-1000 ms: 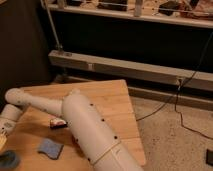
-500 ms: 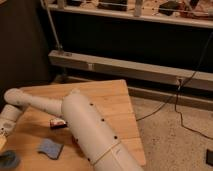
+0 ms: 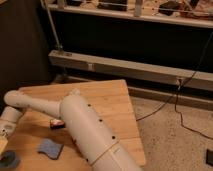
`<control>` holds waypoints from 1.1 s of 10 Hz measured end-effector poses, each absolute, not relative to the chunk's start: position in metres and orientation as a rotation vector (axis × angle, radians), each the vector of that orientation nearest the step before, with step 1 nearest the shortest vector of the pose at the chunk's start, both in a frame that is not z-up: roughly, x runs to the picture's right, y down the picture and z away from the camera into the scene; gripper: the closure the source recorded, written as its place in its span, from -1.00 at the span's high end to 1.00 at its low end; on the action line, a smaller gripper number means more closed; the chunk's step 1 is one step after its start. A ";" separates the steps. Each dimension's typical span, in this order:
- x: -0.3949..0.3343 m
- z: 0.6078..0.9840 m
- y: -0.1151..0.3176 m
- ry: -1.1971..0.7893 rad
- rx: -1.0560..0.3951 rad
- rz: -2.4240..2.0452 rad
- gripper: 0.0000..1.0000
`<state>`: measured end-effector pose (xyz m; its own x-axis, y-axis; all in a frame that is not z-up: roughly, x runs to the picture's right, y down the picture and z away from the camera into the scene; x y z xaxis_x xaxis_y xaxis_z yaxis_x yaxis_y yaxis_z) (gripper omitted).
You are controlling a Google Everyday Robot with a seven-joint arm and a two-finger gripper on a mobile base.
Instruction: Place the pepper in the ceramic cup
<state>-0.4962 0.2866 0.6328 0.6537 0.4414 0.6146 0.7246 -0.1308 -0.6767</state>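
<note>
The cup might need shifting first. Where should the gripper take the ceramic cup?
Probably by the rim of the ceramic cup, from straight above: it is low and round, sitting upright near the table's front left corner, so its sides offer little. The gripper, shut, hangs close to it at the picture's left edge.

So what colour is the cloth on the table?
Blue cloth, camera view; gripper at the picture's far left, above the cup.

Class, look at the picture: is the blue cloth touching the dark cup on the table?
Apart. The camera view shows bare table between the cloth and the cup; the claw hangs at the left edge, above the cup.
</note>
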 end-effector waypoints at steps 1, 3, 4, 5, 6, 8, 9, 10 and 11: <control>-0.497 0.636 0.288 -0.944 -1.775 -0.318 -1.00; -0.501 0.641 0.290 -0.950 -1.784 -0.320 -1.00; -0.502 0.642 0.291 -0.954 -1.786 -0.322 -1.00; -0.503 0.644 0.291 -0.955 -1.789 -0.323 -1.00; -0.503 0.647 0.291 -0.957 -1.791 -0.324 -1.00; -0.502 0.650 0.292 -0.958 -1.792 -0.334 -0.92; -0.500 0.651 0.291 -0.959 -1.790 -0.346 -0.66; -0.500 0.652 0.290 -0.961 -1.788 -0.350 -0.50; -0.499 0.652 0.289 -0.964 -1.785 -0.359 -0.26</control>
